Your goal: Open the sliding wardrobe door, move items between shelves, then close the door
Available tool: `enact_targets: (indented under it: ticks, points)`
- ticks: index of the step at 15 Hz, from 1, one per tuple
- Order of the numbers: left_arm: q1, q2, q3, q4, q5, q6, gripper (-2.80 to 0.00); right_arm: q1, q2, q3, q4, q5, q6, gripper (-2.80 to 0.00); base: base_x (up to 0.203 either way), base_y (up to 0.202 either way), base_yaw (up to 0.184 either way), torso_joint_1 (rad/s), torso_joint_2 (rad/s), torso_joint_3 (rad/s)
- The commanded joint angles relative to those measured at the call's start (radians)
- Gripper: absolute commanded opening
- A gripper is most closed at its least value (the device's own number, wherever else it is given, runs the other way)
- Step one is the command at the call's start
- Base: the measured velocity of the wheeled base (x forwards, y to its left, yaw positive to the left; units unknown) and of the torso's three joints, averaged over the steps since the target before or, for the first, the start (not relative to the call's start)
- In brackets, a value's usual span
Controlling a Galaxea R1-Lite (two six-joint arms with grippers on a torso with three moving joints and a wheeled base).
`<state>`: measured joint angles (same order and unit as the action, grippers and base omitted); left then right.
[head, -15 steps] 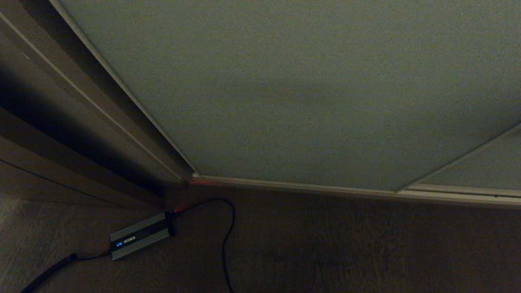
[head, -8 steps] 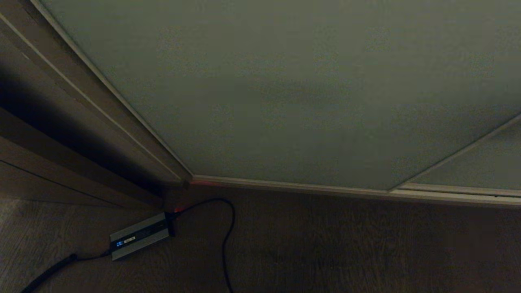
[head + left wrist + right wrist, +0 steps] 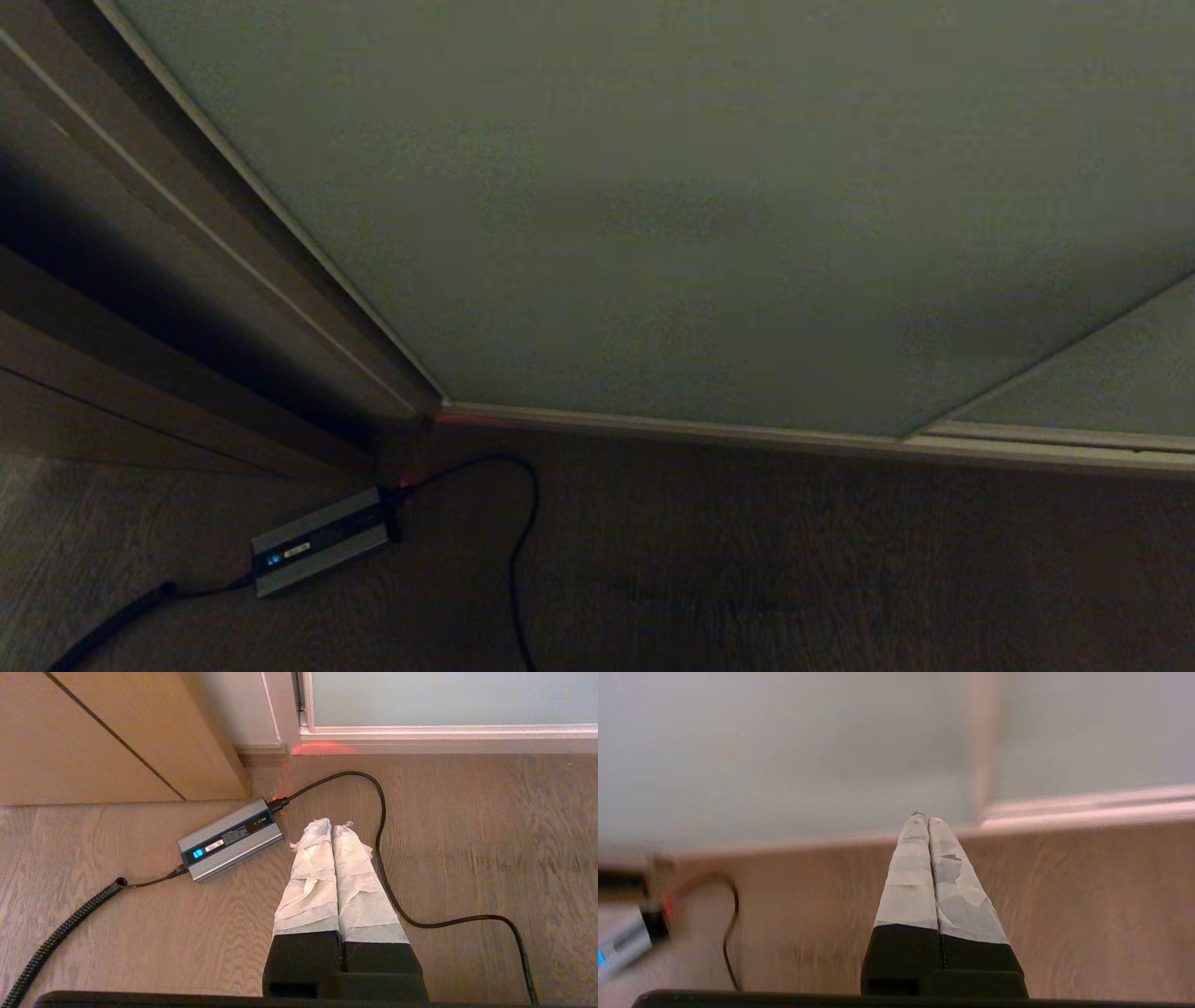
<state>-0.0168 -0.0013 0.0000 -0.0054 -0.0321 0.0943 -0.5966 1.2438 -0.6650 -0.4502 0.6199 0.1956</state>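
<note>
Two pale grey-green matte door panels fill the head view: the large sliding wardrobe door (image 3: 653, 233) and a second panel (image 3: 1111, 383) overlapping at its lower right, each edged by a thin light metal frame. The big door stands across the wardrobe front, its bottom rail (image 3: 672, 427) meeting the dark wood-grain plank floor (image 3: 794, 560). To its left is one brown wooden side panel (image 3: 112, 308). On the floor near that corner lies one flat rectangular ribbed grey metal box (image 3: 231, 840) with a small blue display; two black cables leave it, one smooth and looping (image 3: 387, 858), one coiled (image 3: 60, 933). The left gripper (image 3: 331, 826) hangs above the floor beside the box, its two white-wrapped fingers pressed together, empty. The right gripper (image 3: 923, 819) points toward the door's bottom rail, its fingers likewise clenched on nothing.
</note>
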Motion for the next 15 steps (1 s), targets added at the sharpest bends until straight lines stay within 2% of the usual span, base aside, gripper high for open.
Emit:
enact_targets:
  ticks: [1,2,3,5,7,9,11,13,15]
  points:
    - [0.000,0.000,-0.001,-0.001,0.000,0.001,-2.80,0.232,-0.223,0.196,-0.005,-0.220,-0.017,-2.80,0.000,0.000,0.000,0.000,0.00,0.000]
    - [0.000,0.000,0.000,-0.001,0.000,-0.001,-2.80,0.319,-0.319,0.287,-0.006,-0.299,-0.035,-2.80,0.000,0.000,0.000,0.000,0.00,0.000]
    - [0.000,0.000,0.000,-0.001,0.000,0.001,-2.80,0.373,-0.413,0.360,-0.001,-0.343,-0.061,-2.80,0.000,0.000,0.000,0.000,0.00,0.000]
    - [0.000,0.000,0.000,-0.001,0.000,0.001,-2.80,0.458,-0.611,0.507,0.017,-0.395,-0.102,-2.80,0.000,0.000,0.000,0.000,0.00,0.000]
    - [0.000,0.000,0.000,-0.001,0.000,0.001,-2.80,0.520,-0.810,0.593,0.087,-0.423,-0.126,-2.80,0.000,0.000,0.000,0.000,0.00,0.000]
    - [0.000,0.000,0.000,-0.001,0.000,0.001,-2.80,0.557,-1.010,0.626,0.243,-0.458,-0.146,-2.80,0.000,0.000,0.000,0.000,0.00,0.000]
    - [0.000,0.000,0.000,-0.001,0.000,-0.001,-2.80,0.575,-1.172,0.635,0.384,-0.532,-0.159,-2.80,0.000,0.000,0.000,0.000,0.00,0.000]
    - [0.000,0.000,0.000,-0.001,0.000,0.001,-2.80,0.587,-1.246,0.663,0.439,-0.607,-0.204,-2.80,0.000,0.000,0.000,0.000,0.00,0.000]
    - [0.000,0.000,0.000,-0.001,0.000,0.001,-2.80,0.590,-1.245,0.670,0.453,-0.621,-0.212,-2.80,0.000,0.000,0.000,0.000,0.00,0.000]
